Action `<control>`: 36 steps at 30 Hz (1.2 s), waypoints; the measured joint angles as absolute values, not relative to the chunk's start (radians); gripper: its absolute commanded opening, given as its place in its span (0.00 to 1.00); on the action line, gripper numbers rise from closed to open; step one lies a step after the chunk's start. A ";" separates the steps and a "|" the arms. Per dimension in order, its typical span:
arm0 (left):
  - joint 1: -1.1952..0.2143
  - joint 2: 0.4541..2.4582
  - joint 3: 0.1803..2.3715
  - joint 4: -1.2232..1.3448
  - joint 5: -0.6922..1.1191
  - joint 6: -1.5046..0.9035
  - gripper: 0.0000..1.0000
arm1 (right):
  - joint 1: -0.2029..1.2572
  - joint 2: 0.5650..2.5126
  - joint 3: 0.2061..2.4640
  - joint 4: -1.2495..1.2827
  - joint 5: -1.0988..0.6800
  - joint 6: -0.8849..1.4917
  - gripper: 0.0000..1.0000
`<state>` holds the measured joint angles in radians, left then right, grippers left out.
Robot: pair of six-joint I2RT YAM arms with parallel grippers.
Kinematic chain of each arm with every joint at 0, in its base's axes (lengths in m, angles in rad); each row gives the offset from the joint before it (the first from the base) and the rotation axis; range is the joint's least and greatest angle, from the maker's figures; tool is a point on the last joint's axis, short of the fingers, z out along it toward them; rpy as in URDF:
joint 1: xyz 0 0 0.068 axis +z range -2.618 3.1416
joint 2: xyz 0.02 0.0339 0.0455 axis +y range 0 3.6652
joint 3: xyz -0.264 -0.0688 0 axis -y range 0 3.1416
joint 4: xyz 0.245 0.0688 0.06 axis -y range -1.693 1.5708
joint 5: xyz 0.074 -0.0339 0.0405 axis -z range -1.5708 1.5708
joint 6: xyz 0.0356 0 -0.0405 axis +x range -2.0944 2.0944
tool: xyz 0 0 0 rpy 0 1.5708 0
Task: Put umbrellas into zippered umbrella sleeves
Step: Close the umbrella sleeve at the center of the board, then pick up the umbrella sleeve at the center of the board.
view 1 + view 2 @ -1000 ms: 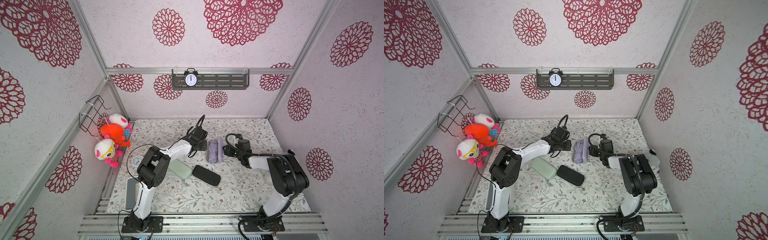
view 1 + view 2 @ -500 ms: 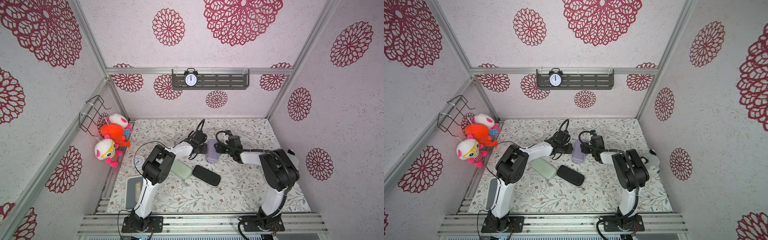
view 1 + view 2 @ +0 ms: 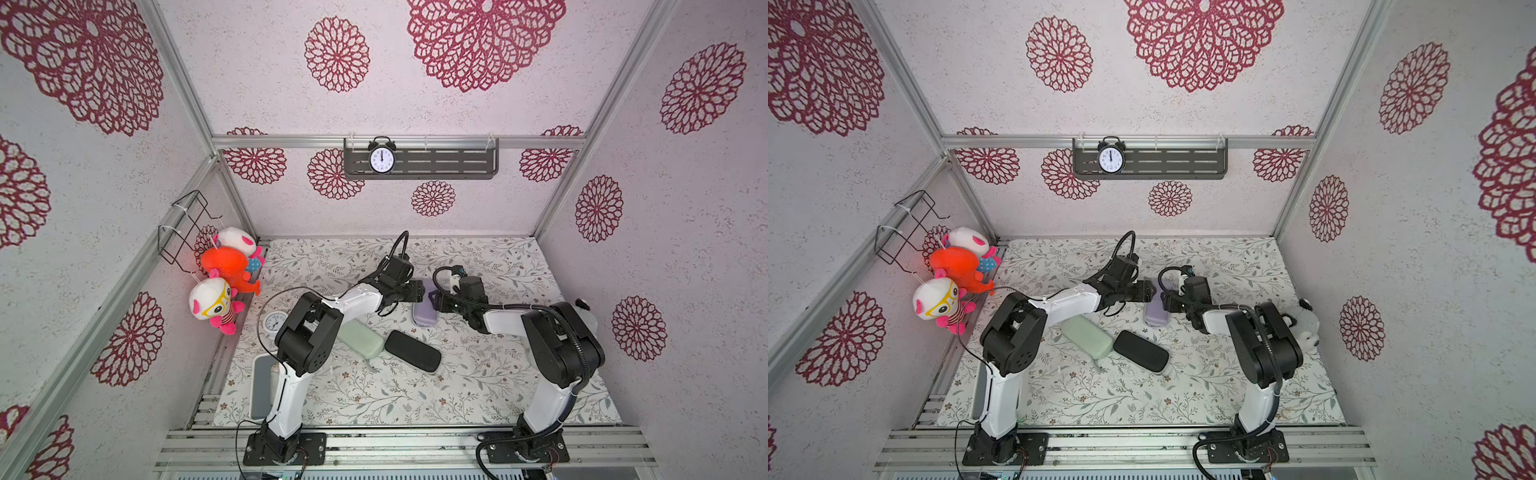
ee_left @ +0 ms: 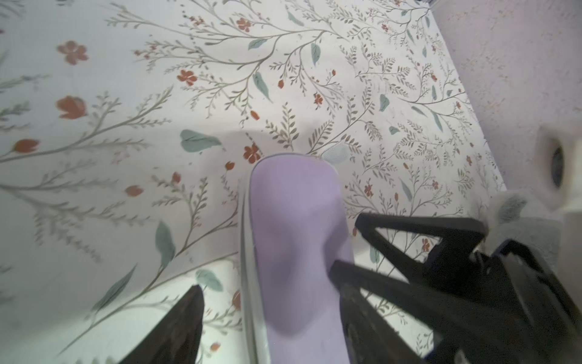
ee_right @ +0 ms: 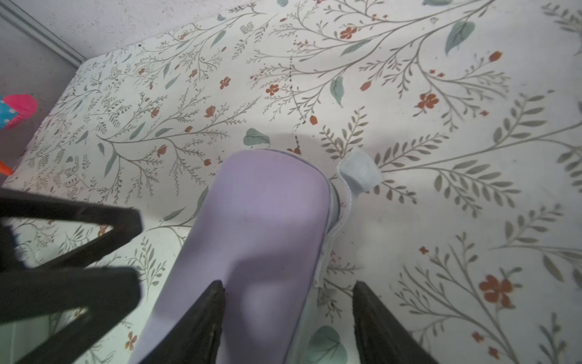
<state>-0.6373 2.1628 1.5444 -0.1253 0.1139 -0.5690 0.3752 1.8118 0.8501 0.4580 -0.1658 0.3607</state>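
The lilac sleeve (image 3: 424, 311) (image 3: 1156, 309) lies closed on the floral mat, pointing away from the arms. My left gripper (image 4: 271, 321) is open and straddles it: one finger (image 4: 182, 324) hovers above the mat beside it, the other over its edge. My right gripper (image 5: 289, 315) is open too, one finger (image 5: 208, 315) over the lilac shell (image 5: 261, 227) and the other beyond its loose zipper tape (image 5: 359, 173). The mint green sleeve (image 3: 361, 338) and black sleeve (image 3: 411, 351) lie closed, side by side, nearer the front. No umbrella shows; the umbrellas are hidden.
A grey tray (image 3: 262, 382) and a small white clock (image 3: 274, 323) sit by the left arm's base. Plush toys (image 3: 224, 266) hang on the left wall, and another plush (image 3: 1304, 324) lies at the right edge. An alarm clock (image 3: 381, 160) sits on the back shelf.
The lilac sleeve looked spread wider a second ago and now lies narrow and closed. Both grippers have drawn together over its far end. The left jaws have spread apart.
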 measured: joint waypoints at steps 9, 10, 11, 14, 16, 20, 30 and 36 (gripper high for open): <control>-0.637 2.248 1.571 -0.091 0.171 -0.604 0.53 | 0.406 1.816 0.819 0.506 -0.147 0.368 0.58; -0.637 2.248 1.566 -0.080 0.175 -0.611 0.51 | 0.403 1.818 0.813 0.520 -0.155 0.371 0.61; -0.637 2.248 1.562 -0.072 0.181 -0.617 0.50 | 0.396 1.818 0.805 0.534 -0.167 0.378 0.64; -0.638 2.248 1.549 -0.044 0.197 -0.633 0.43 | 0.354 1.816 0.770 0.574 -0.243 0.415 0.72; -0.638 2.247 1.532 -0.016 0.200 -0.646 0.37 | 0.326 1.802 0.756 0.561 -0.274 0.427 0.79; -0.636 2.235 1.488 0.044 0.204 -0.667 0.34 | 0.287 1.773 0.749 0.505 -0.303 0.445 0.82; -0.625 2.214 1.401 0.144 0.216 -0.696 0.35 | 0.274 1.856 0.803 0.523 -0.427 0.504 0.78; -0.619 2.177 1.355 0.122 0.167 -0.693 0.49 | 0.297 1.913 0.843 0.573 -0.459 0.533 0.75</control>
<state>-0.6189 2.1765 1.3548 0.1223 0.1669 -0.6926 0.2966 1.9125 0.8429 0.5728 -0.4591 0.5335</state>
